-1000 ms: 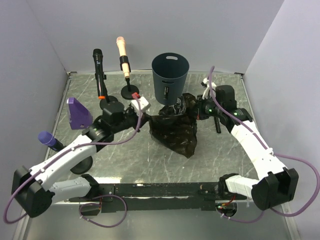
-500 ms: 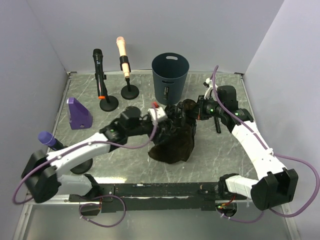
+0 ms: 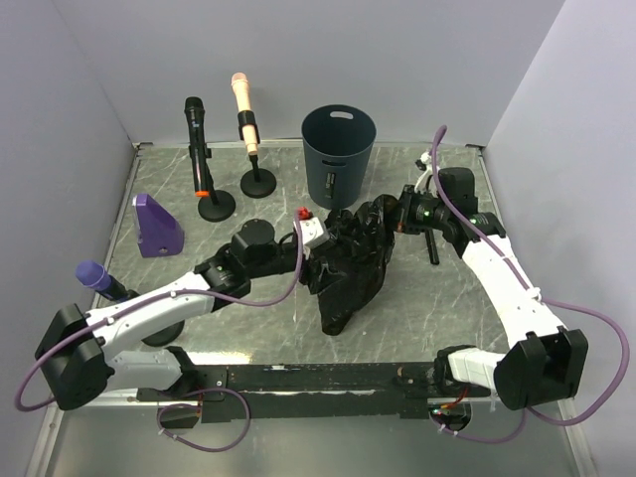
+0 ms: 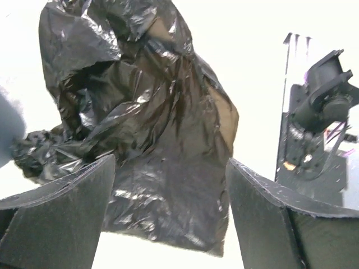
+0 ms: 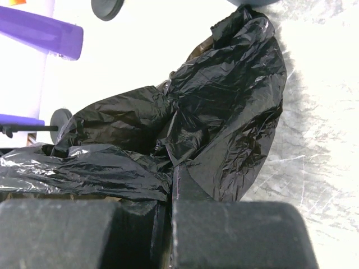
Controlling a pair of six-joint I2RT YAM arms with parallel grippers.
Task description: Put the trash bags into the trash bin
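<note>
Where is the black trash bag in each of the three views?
Top external: the trash bag is near the centre.
Left wrist: it fills the middle and upper left.
Right wrist: it spreads from lower left to upper right.
Shared landmark: the purple wedge, left in the top view, upper left in the right wrist view; absent from left wrist.

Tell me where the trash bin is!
In the top view the trash bin stands at the back middle of the table, right of the pink microphone and just behind the black trash bag.
</note>
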